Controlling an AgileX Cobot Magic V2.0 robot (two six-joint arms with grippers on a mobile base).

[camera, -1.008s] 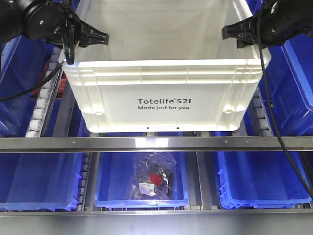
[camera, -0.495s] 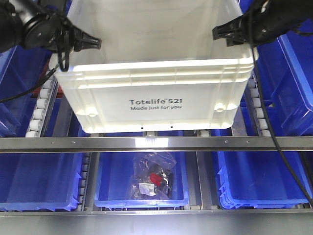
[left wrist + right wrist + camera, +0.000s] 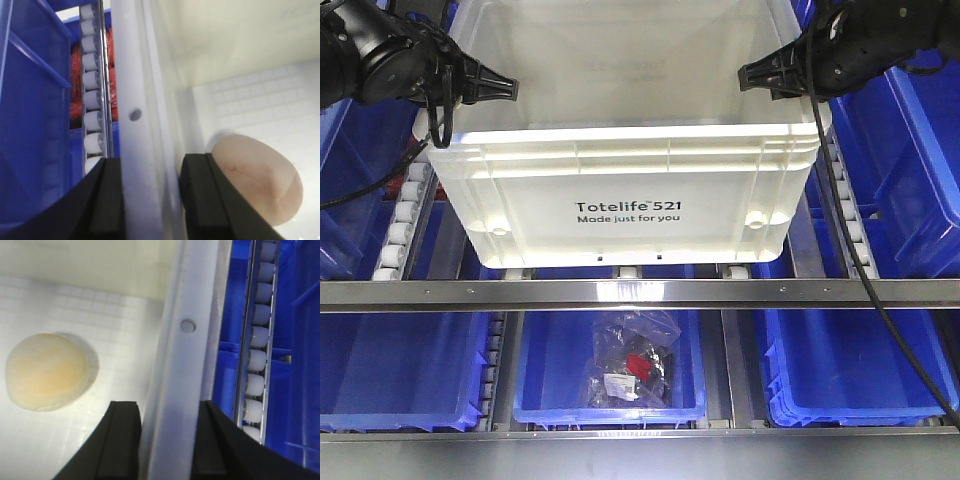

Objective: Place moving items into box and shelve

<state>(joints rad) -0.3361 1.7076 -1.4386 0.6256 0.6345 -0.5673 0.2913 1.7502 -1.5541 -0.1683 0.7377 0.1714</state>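
The box (image 3: 620, 190), a large white tote printed "Totelife 521", is held between both arms over the roller shelf. My left gripper (image 3: 506, 90) is shut on the box's left rim (image 3: 134, 100), one finger (image 3: 107, 200) outside the wall and the other inside. My right gripper (image 3: 752, 78) is shut on the right rim (image 3: 185, 355) in the same way. Both moving items lie on the box floor: a pinkish-brown ball (image 3: 260, 185) close to my left gripper (image 3: 150, 200), and a pale yellow ball (image 3: 46, 372) left of my right gripper (image 3: 167, 445).
Blue bins (image 3: 910, 170) flank the box on both sides. White roller tracks (image 3: 398, 235) run along the shelf. A metal rail (image 3: 640, 293) crosses the front. Below it, a blue bin (image 3: 610, 375) holds a bagged item, with more blue bins beside it.
The box has shifted left and slightly deeper over the shelf, both grippers moving with it and keeping their hold on the rims.
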